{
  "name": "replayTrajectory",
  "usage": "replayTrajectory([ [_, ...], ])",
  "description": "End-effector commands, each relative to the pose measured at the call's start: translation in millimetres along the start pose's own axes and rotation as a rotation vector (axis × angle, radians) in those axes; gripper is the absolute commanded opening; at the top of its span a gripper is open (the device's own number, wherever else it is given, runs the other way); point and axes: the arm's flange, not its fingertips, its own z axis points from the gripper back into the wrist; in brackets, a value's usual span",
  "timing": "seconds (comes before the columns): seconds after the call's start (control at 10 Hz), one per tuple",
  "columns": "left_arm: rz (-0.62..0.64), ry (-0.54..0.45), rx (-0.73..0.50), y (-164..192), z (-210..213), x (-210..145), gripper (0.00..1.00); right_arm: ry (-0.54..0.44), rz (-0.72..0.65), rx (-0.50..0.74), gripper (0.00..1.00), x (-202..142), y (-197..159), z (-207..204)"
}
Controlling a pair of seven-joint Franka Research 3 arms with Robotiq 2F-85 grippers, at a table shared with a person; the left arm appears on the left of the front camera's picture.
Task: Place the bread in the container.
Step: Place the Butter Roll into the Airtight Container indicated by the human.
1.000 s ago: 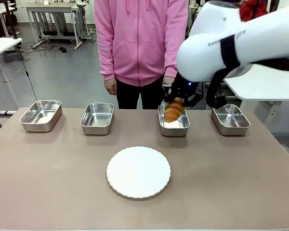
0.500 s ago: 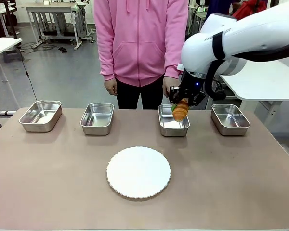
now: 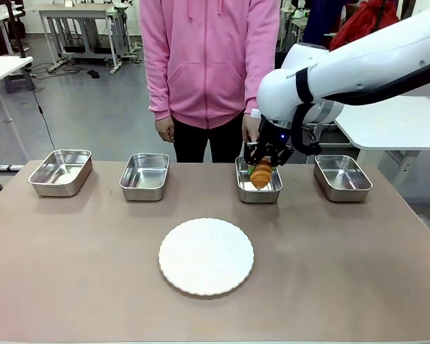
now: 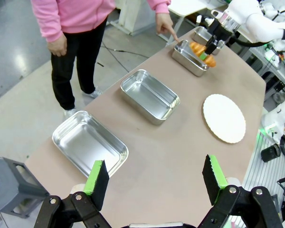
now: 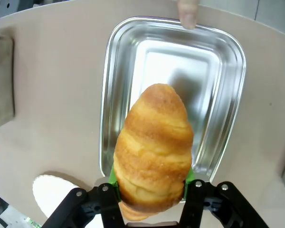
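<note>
The bread, a golden-brown ridged croissant, hangs point-down just above the container, the third steel tray from the left. My right gripper is shut on it. In the right wrist view the bread sits between the green pads over the near half of the container. A person's fingertip touches the tray's far rim. My left gripper stands open high above the table's left end, with the bread and the container far off.
A white scalloped plate lies in the table's middle. Three more steel trays stand in the far row: two at left, one at right. The person in a pink hoodie stands behind the row.
The right arm's bulk has come lower. The gripper with the bread stayed over the third tray, shifting slightly and ending a little lower.
</note>
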Motion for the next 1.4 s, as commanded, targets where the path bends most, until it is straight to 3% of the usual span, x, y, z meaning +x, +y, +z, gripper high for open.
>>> replayTrajectory([
  [0.0,-0.013,-0.003,-0.004,-2.0,0.2,-0.8,1.0,-0.055,0.03,0.003,0.56,8.0,-3.8,6.1],
  [0.1,-0.013,-0.003,-0.004,-2.0,0.2,-0.8,1.0,-0.09,0.062,-0.018,1.0,5.1,-2.5,5.5],
  [0.7,-0.013,-0.003,-0.004,-2.0,0.2,-0.8,1.0,-0.089,0.058,-0.045,1.0,6.8,1.4,11.0],
  [0.8,-0.013,-0.003,-0.004,-2.0,0.2,-0.8,1.0,-0.127,-0.103,-0.023,1.0,9.6,2.0,16.7],
  [0.9,-0.013,-0.003,-0.004,-2.0,0.2,-0.8,1.0,-0.081,0.051,-0.031,1.0,9.0,0.8,6.9],
  [1.3,-0.013,-0.003,-0.004,-2.0,0.2,-0.8,1.0,-0.081,0.051,-0.031,1.0,9.0,0.8,6.9],
])
